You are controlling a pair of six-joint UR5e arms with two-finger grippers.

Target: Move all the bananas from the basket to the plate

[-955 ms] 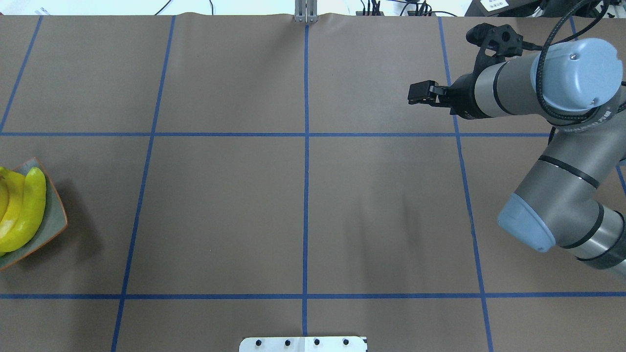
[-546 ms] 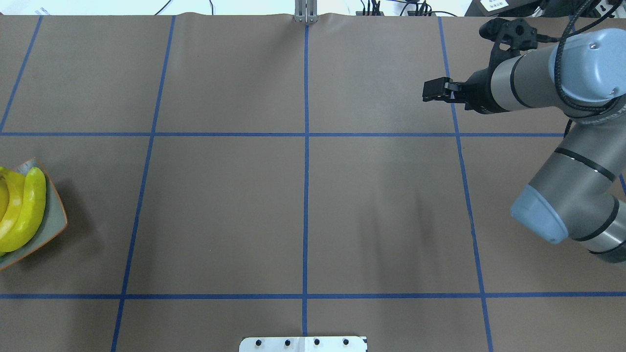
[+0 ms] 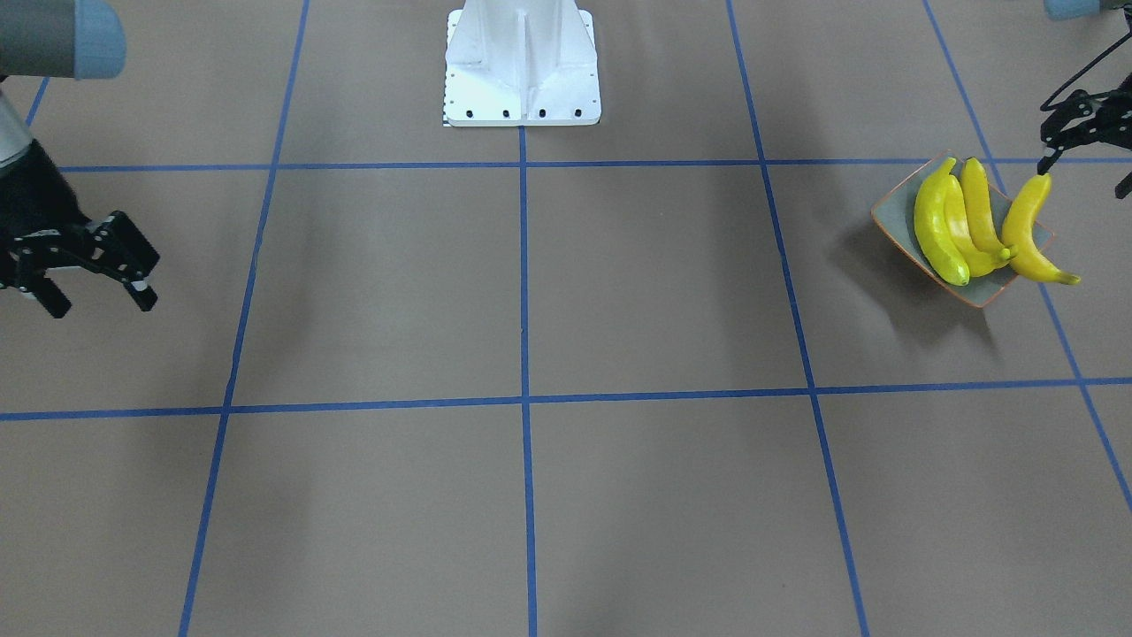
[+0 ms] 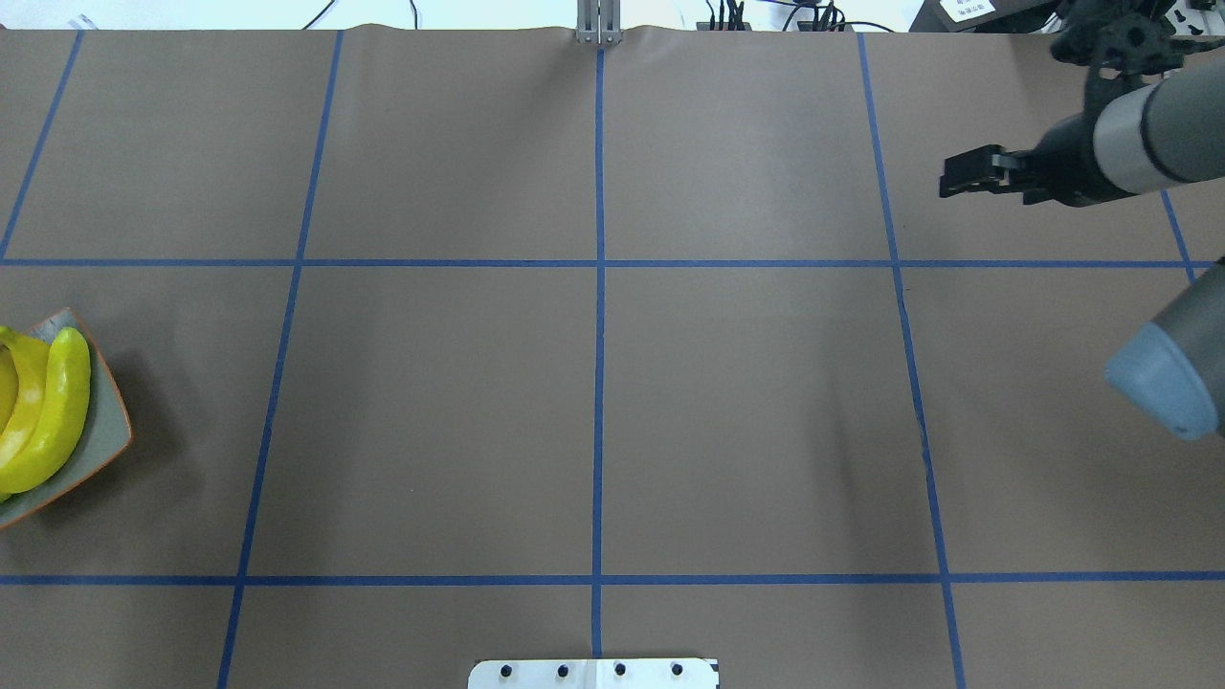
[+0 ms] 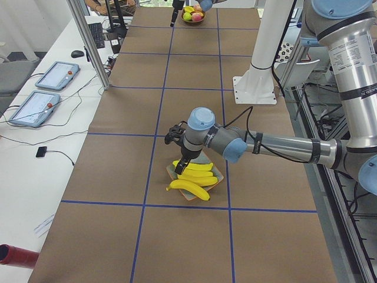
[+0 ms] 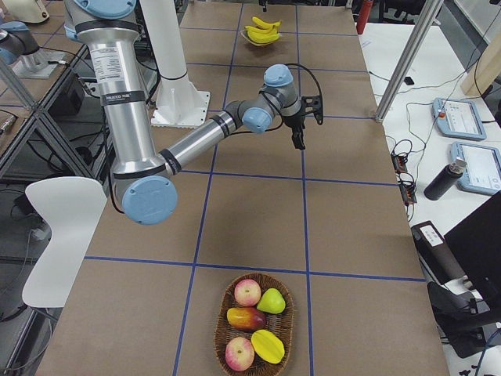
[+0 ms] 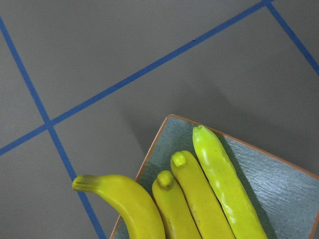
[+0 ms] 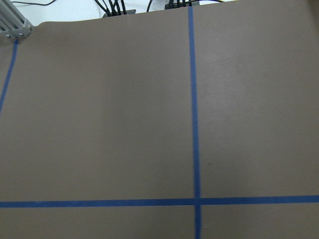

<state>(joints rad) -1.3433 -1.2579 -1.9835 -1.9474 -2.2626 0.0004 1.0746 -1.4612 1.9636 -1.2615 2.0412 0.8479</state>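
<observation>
A brown table point(image 4: 431, 402), gridded in blue tape point(image 4: 599, 287), is recorded, with a white column base point(image 3: 522, 71) at one edge. A basket point(image 6: 221, 312) of other fruit point(image 6: 247, 292) is noted at the right end. At the left end the plate point(image 3: 895, 210) is found bearing four bananas point(image 3: 959, 234), one overhanging. The left gripper point(image 3: 1086, 177), over the plate's edge, and the right gripper point(image 3: 99, 305) are seen spread, empty.

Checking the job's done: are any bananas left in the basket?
None: the basket holds only other fruit; four bananas lie on the plate.
</observation>
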